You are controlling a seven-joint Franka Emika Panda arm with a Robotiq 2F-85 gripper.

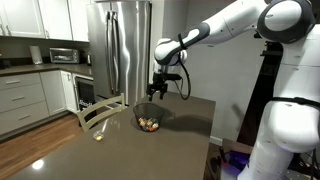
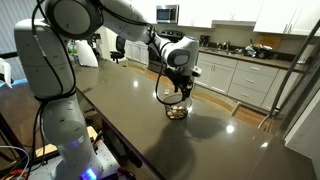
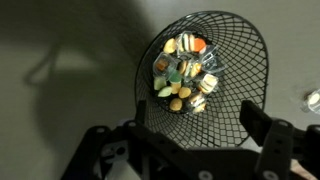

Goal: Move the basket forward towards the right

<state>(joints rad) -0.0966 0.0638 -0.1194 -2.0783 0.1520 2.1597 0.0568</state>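
Note:
The basket [image 1: 150, 120] is a round dark wire-mesh bowl on the dark tabletop, with small colourful pieces like wrapped sweets at its bottom. It shows in both exterior views [image 2: 176, 108] and fills the upper middle of the wrist view [image 3: 235, 60]. My gripper [image 1: 158, 96] hangs just above it, also in an exterior view [image 2: 180, 88]. In the wrist view the gripper [image 3: 197, 115] is open, its two fingers spread either side of the basket's near rim. It holds nothing.
A small pale object [image 1: 98, 136] lies on the table [image 1: 110, 155] near a wooden chair back [image 1: 100, 110]; it also shows in the wrist view [image 3: 313, 100]. A steel fridge [image 1: 120, 45] and kitchen counters [image 2: 250, 70] stand beyond the table.

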